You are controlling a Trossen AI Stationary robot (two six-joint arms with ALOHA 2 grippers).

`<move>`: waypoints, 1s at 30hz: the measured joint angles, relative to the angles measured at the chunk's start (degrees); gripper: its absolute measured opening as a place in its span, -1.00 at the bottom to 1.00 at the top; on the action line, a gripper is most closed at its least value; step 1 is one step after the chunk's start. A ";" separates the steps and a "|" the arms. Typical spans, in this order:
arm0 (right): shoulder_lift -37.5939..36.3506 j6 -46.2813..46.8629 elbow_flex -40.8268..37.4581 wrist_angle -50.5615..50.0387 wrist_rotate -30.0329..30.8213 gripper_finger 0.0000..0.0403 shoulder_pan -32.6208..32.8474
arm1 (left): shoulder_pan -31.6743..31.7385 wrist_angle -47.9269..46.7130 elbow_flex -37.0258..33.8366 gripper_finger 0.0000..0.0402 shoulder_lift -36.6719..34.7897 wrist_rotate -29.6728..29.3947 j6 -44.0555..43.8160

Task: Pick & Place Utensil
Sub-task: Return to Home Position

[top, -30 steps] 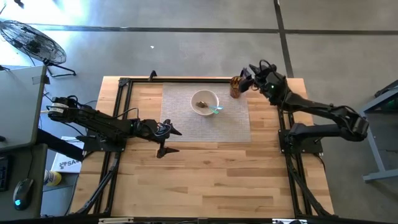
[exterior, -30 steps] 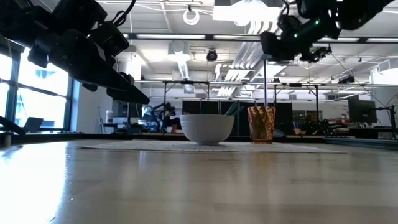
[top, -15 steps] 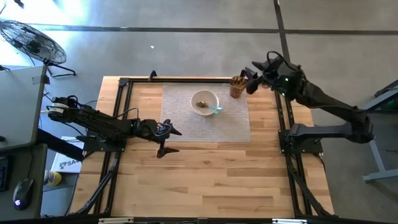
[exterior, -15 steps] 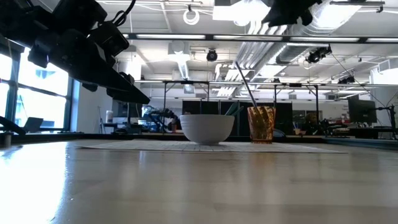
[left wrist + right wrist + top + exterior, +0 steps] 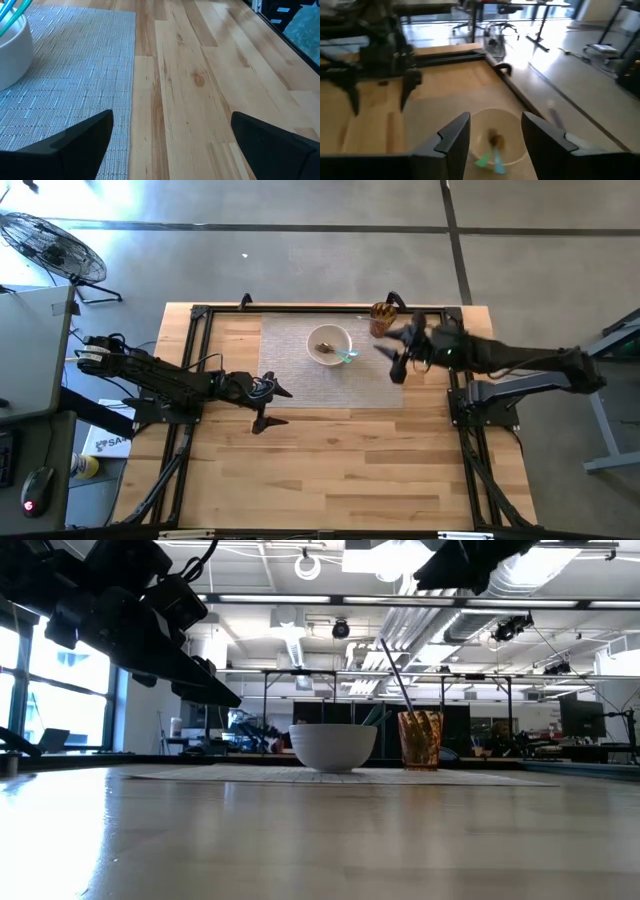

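Observation:
A white bowl (image 5: 329, 343) stands on a grey woven placemat (image 5: 300, 380) and holds teal utensils (image 5: 347, 358) and something brown. An amber cup (image 5: 381, 318) sits at the mat's far right corner; a thin utensil (image 5: 395, 675) stands in it, leaning on its rim. My right gripper (image 5: 393, 360) hovers open over the mat's right edge, near the cup and right of the bowl (image 5: 495, 142). My left gripper (image 5: 272, 407) hangs open at the mat's near left corner, with the bowl (image 5: 12, 50) ahead of it.
Bare wooden tabletop (image 5: 330, 470) stretches from the mat to the near edge. Dark frame rails (image 5: 190, 370) run along the table's left, right and far sides. In the right wrist view the left arm (image 5: 380, 50) shows beyond the bowl.
My right gripper rose from above the cup, then swung toward the table's near edge, out over the mat's right edge. The thin utensil in the cup, upright under that gripper a second ago, now leans to one side. The left arm kept still.

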 joint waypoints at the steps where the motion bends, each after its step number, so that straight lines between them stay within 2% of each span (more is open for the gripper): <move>1: 0.00 0.02 -1.52 1.23 -0.07 -0.15 1.24 | 0.00 0.00 0.00 0.99 0.00 0.00 0.02; 8: 0.00 0.37 -12.19 13.37 -0.18 -0.16 9.54 | 0.02 0.04 0.02 0.99 0.01 0.00 0.00; 12: 0.00 2.84 -15.77 15.61 -0.33 -0.17 14.44 | 0.02 0.59 0.02 0.99 0.00 0.02 0.02; 21: -2.77 6.09 -16.76 16.46 -1.31 -0.17 25.27 | 0.01 0.46 0.00 0.99 0.02 0.09 -0.43; 30: -7.97 6.26 -16.78 10.57 -1.26 -0.17 28.06 | 0.02 3.81 0.02 0.99 -1.10 2.13 0.02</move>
